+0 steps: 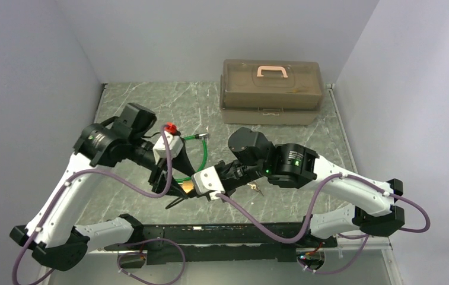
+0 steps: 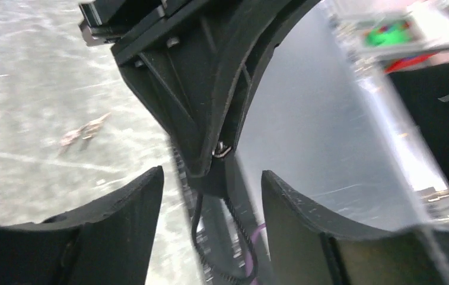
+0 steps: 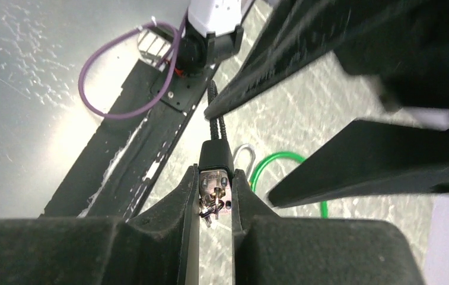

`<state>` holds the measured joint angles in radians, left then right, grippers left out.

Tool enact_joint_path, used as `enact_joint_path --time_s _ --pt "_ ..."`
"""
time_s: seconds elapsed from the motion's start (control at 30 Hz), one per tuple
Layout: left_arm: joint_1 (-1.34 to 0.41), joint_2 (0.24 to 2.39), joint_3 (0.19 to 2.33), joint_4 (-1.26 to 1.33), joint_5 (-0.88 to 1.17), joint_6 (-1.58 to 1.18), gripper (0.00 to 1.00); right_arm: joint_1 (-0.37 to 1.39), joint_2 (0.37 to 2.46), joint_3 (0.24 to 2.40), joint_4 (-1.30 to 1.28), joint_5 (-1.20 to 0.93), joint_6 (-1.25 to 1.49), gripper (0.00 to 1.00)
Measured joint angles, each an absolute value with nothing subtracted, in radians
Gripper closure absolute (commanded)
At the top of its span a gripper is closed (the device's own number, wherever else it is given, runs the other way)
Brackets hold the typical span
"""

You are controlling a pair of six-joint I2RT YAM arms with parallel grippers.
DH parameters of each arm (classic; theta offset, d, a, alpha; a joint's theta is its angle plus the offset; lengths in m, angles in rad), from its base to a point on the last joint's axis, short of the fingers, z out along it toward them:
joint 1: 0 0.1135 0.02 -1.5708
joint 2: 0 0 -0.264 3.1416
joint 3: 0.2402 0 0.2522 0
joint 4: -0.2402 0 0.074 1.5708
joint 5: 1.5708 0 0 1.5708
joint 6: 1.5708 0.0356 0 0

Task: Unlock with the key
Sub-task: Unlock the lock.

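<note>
A green marbled worktop (image 1: 305, 148) carries a closed brown, see-through toolbox (image 1: 271, 92) with a pink handle (image 1: 272, 71) at its far edge, toward the right far corner. Its contents cannot be made out, and no writing on it can be read. Near the middle of the near edge the two arms meet. The right end effector (image 3: 215, 172) is clenched on a small black lock with a loop of black cord (image 3: 216, 107). Just beyond it are the padlock (image 1: 186, 187), with its silver shackle (image 3: 244, 155), and a green cable (image 1: 201, 155). The left end effector (image 2: 213, 173) is released, its jaws apart and grasping nothing, close beside the right one.
</note>
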<state>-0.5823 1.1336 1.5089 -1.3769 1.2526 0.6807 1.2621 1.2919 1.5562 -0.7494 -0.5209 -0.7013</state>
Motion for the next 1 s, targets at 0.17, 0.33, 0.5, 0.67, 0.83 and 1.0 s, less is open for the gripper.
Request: enact_joint_path --time_s 0.17,0.33,0.5,0.67,0.83,1.0 --pt "-0.58 1.056 1.554 -1.374 1.046 0.767 0.21 1.262 1.292 1.504 -0.749 -0.446 -0.664 1.0" --pt "-0.58 0.979 1.51 -1.303 0.944 0.762 0.11 1.262 1.292 1.493 -0.722 -0.405 -0.635 1.0" --pt "-0.58 0.929 1.409 -1.197 0.903 0.718 0.13 1.262 1.267 1.46 -0.637 -0.371 -0.598 1.0" --pt "-0.582 0.917 1.346 -1.093 0.892 0.665 0.21 1.262 1.213 1.391 -0.517 -0.342 -0.549 1.0" --pt "-0.588 0.908 1.34 -1.028 0.914 0.603 0.36 1.262 1.197 1.356 -0.414 -0.321 -0.508 1.0" --pt "-0.592 0.879 1.309 -0.988 0.937 0.555 0.5 1.262 1.187 1.296 -0.317 -0.294 -0.468 1.0"
